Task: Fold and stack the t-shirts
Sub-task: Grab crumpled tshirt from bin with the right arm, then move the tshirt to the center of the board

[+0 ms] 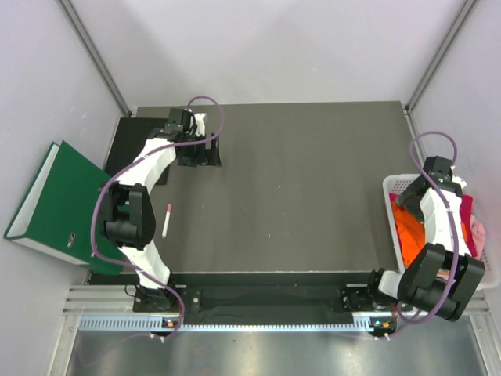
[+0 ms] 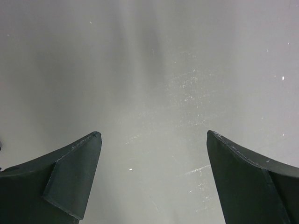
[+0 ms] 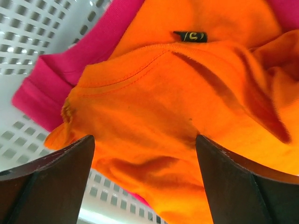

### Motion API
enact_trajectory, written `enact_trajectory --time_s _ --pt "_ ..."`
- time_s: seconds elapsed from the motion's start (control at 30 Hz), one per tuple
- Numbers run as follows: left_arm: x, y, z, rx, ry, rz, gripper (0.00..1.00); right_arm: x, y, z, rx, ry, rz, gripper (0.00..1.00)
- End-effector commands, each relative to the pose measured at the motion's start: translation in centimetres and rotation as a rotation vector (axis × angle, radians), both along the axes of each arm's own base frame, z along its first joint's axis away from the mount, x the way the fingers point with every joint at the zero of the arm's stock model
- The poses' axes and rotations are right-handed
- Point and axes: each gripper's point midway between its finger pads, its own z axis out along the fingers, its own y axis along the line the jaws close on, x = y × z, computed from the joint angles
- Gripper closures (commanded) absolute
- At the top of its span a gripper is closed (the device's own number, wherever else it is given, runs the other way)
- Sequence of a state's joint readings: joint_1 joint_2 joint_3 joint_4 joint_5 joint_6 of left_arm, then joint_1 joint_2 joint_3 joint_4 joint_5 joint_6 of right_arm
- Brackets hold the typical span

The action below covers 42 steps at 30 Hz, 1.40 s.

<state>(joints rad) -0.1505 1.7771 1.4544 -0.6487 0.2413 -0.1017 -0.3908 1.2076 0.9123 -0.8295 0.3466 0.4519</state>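
Right edge of counter: white basket holding three shirts.
Shirts: orange t-shirt on top, magenta t-shirt beneath, pale pink t-shirt alongside.
Right jaws: wide apart over orange t-shirt, gripping nothing.
Left jaws: wide open, empty, near far-left corner.

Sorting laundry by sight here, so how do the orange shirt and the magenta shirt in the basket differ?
The orange t-shirt lies on top; the magenta t-shirt lies beneath it, only partly showing. The orange t-shirt shows a black neck label; the magenta t-shirt shows none. Both lie crumpled and unfolded in the white basket.
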Motion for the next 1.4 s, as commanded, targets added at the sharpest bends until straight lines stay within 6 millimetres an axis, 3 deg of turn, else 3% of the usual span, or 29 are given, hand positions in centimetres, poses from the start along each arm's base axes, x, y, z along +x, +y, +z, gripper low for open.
enact_trajectory --time_s 0.0,0.03,0.1,0.13,0.2,0.33,0.53,0.83,0.93,1.0,1.03,1.1,1.13,1.2,1.23,1.27,1.3,1.33,1.37 --pt "1.4 0.0 1.3 0.006 -0.061 -0.008 0.01 0.4 0.6 -1.7 0.091 -0.016 -0.049 0.13" --pt "1.4 0.0 1.4 0.009 -0.062 -0.008 0.01 0.5 0.5 -1.7 0.093 -0.024 -0.051 0.33" --pt "1.4 0.1 1.4 0.014 -0.066 -0.005 0.01 0.7 0.5 -1.5 0.093 -0.037 -0.054 0.62" --pt "1.3 0.2 1.4 0.016 -0.062 -0.005 0.01 0.8 0.4 -1.4 0.091 -0.041 -0.059 0.88" --pt "1.4 0.3 1.3 0.019 -0.062 -0.002 0.01 1.0 0.4 -1.1 0.09 -0.052 -0.052 1.0" --pt "1.2 0.3 1.1 0.02 -0.052 -0.001 0.01 1.5 0.0 0.5 0.051 -0.101 -0.029 1.0" --pt "1.1 0.2 0.8 0.018 -0.043 0.002 0.01 3.1 -0.2 5.5 -0.028 -0.235 0.027 1.0" --pt "1.5 0.2 1.6 0.005 -0.054 0.026 0.01 7.9 0.9 18.1 -0.136 -0.587 0.234 1.0" --pt "1.8 0.3 2.0 0.007 -0.062 0.037 0.01 10.0 3.7 22.2 -0.1 -0.699 0.362 1.0" --pt "2.1 0.4 2.0 0.011 -0.065 0.044 0.01 11.7 5.5 22.9 -0.071 -0.708 0.439 1.0" --pt "2.1 0.4 2.0 0.011 -0.06 0.045 0.01 12.7 8.1 24.2 -0.058 -0.734 0.523 1.0" --pt "2.2 0.5 2.1 0.015 -0.059 0.05 0.01 14.6 11.2 23.5 -0.022 -0.688 0.626 1.0" --pt "2.3 0.6 2.1 0.018 -0.059 0.056 0.01 15.3 14.4 24.6 -0.003 -0.703 0.718 1.0" --pt "2.3 0.8 2.4 0.026 -0.065 0.06 0.01 17.1 18.9 22.4 0.05 -0.623 0.832 1.0" --pt "2.3 1.0 2.5 0.034 -0.068 0.068 0.01 17.2 22.6 22.9 0.077 -0.628 0.933 1.0" --pt "2.2 1.1 2.5 0.039 -0.069 0.072 0.01 18.3 24.5 20.8 0.093 -0.557 0.975 1.0" --pt "2.2 1.2 2.8 0.043 -0.076 0.076 0.01 18.3 26.5 19.8 0.103 -0.519 1.031 1.0" --pt "2.2 1.4 2.8 0.052 -0.077 0.083 0.01 18.0 29.7 19.5 0.127 -0.501 1.118 1.0" --pt "2.2 1.6 2.9 0.055 -0.081 0.089 0.01 18.5 32.0 16.8 0.168 -0.43 1.173 1.0"
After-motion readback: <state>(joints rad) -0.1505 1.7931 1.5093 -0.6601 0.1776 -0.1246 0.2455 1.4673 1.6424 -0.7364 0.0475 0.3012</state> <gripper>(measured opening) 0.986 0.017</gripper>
